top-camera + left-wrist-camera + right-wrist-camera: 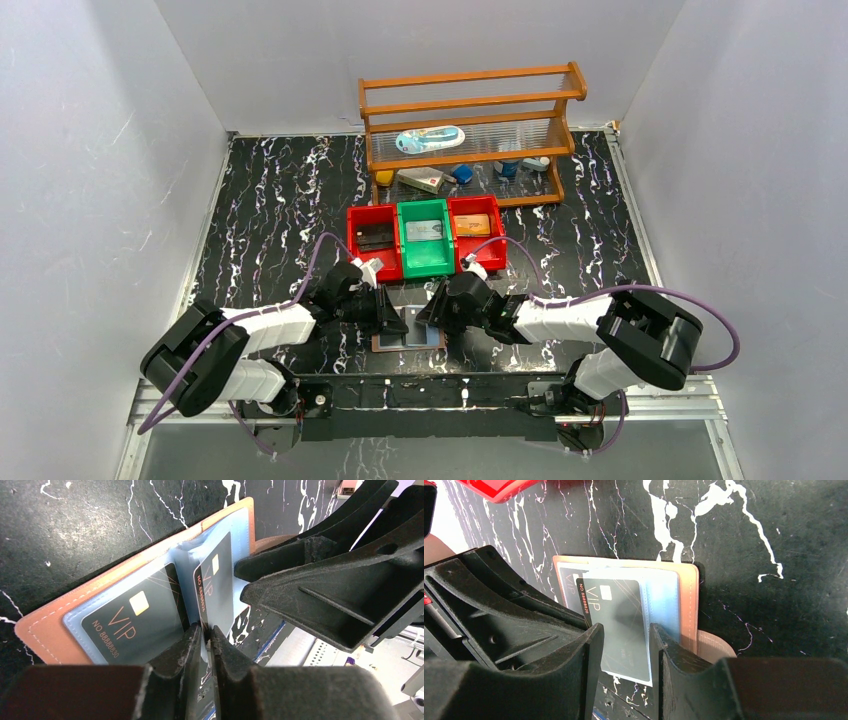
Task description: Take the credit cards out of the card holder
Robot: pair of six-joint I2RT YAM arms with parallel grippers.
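The card holder [408,341] lies open on the table's near middle, pinkish-brown with clear blue sleeves [45,625] [689,600]. A black VIP card [135,617] lies flat in its left sleeve. A middle sleeve page holding another black VIP card [217,587] [616,620] stands lifted. My left gripper [397,322] [207,630] is shut on that sleeve page's near edge. My right gripper [432,315] [625,635] is open, one finger on each side of the lifted page, not pinching it.
Behind the holder stand a red bin [375,232] with a black card, a green bin [424,238] with a silver-grey card and a red bin [476,230] with an orange card. A wooden shelf [470,130] with small items stands at the back.
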